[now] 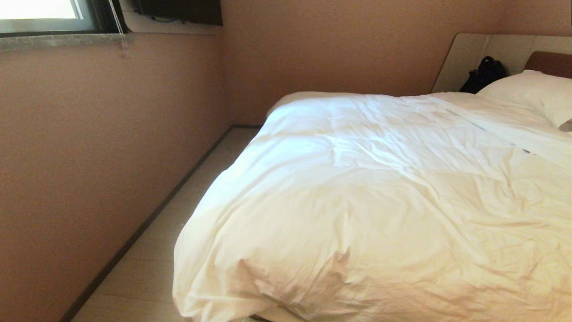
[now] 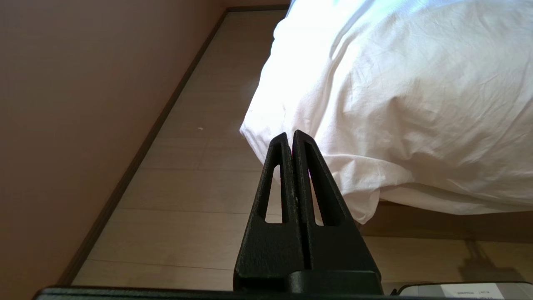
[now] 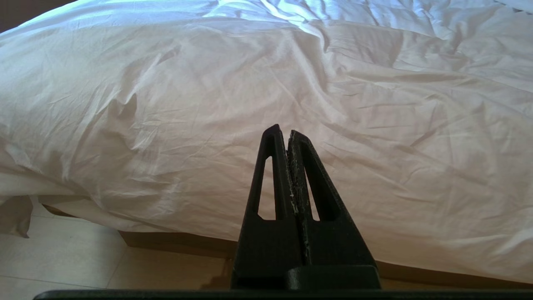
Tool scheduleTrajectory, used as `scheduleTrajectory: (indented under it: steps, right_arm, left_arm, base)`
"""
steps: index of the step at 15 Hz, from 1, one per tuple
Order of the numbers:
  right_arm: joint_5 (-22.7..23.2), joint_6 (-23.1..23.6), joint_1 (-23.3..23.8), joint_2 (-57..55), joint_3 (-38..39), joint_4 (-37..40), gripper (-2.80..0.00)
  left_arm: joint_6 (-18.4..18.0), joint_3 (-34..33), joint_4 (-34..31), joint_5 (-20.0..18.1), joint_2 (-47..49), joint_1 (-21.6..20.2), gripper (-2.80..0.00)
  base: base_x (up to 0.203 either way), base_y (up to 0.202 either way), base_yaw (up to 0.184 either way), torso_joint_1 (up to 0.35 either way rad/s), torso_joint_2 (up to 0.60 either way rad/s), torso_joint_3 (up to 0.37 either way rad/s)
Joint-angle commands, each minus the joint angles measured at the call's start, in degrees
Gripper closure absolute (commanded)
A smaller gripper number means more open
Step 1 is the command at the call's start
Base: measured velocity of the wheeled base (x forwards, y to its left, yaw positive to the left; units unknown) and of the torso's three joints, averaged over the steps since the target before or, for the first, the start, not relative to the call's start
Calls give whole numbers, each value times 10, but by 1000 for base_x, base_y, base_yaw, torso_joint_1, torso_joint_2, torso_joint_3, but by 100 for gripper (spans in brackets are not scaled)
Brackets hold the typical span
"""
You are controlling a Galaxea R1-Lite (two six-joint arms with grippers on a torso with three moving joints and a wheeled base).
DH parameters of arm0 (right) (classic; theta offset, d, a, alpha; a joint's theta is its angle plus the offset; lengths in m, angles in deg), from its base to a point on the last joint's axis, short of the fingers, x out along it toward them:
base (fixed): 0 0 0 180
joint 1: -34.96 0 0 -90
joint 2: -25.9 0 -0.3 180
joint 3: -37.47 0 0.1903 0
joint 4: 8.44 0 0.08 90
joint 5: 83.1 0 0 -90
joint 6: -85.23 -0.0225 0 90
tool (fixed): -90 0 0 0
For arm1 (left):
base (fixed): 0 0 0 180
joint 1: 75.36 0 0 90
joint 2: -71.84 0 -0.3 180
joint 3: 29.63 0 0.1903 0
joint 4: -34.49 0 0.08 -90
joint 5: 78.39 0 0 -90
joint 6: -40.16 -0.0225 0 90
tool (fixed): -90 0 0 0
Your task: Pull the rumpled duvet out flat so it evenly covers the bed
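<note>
Ok so I'm parked at the side of the bed and nothing's been grabbed yet. Far left of the head view is just the pinkish wall with a window in the upper left corner, then a strip of pale floor running down toward the lower left. From the middle to the right edge it's all the duvet, piled puffy and creased, with its near left corner sagging off the foot in the lower middle of the frame, and a diagonal fold bunched up toward the pillow in the upper right. My left gripper is pinched fully closed with nothing in it, pointing right at that drooping corner in the centre of its wrist view. My right gripper is closed tight and empty too, aimed at the broad hanging edge of the duvet above the dark base low in its view. If I want this to go well, I reckon I should spread both sets of fingers before reaching in, take the left corner by the hem rather than a fat handful of filling, grip the edge further right with the other hand, and pull both evenly toward me so that upper right fold drags out instead of skewing the whole thing sideways.
</note>
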Motion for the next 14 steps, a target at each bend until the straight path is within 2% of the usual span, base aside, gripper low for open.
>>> scheduleTrajectory:
  steps: [1, 14]
  right_arm:
    - [0, 0, 0, 0, 0, 0, 0]
    - [0, 0, 0, 0, 0, 0, 0]
  left_arm:
    - [0, 0, 0, 0, 0, 0, 0]
    - [4, -1, 0, 0, 0, 0, 0]
  base:
    - [0, 0, 0, 0, 0, 0]
    - [0, 0, 0, 0, 0, 0]
